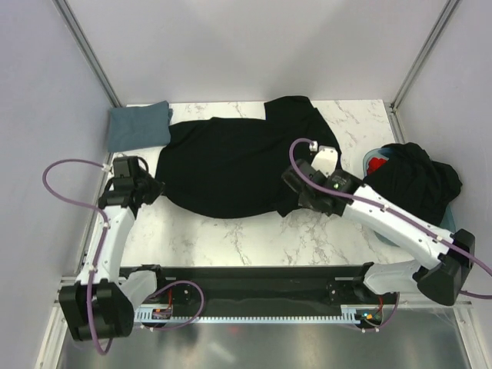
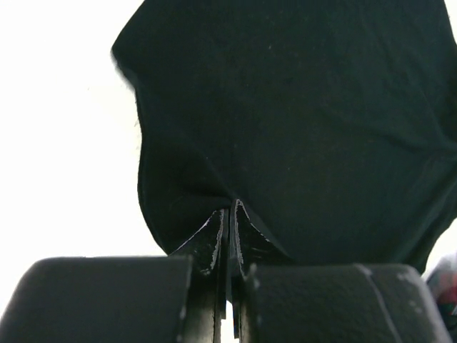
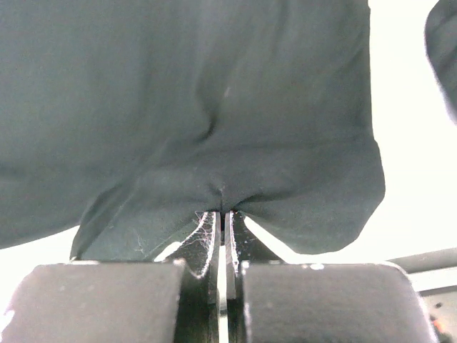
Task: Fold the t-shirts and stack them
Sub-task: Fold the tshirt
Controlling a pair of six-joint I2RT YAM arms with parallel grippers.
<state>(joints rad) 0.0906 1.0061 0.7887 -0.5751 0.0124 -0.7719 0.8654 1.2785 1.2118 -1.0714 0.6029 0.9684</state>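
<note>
A black t-shirt [image 1: 231,165] lies spread across the middle of the marble table. My left gripper [image 1: 156,188] is shut on its left edge; the left wrist view shows the cloth [image 2: 300,121] pinched at the fingertips. My right gripper [image 1: 292,184] is shut on the shirt's right lower edge; the right wrist view shows the fabric [image 3: 214,107] gathered into the jaws. A folded blue-grey shirt [image 1: 138,125] lies at the back left corner. A heap of dark shirts [image 1: 415,181] fills a basket at the right.
The basket [image 1: 370,163] has a blue rim and a red item inside. Grey walls and metal posts enclose the table on three sides. A black rail [image 1: 246,288] with cables runs along the near edge between the arm bases.
</note>
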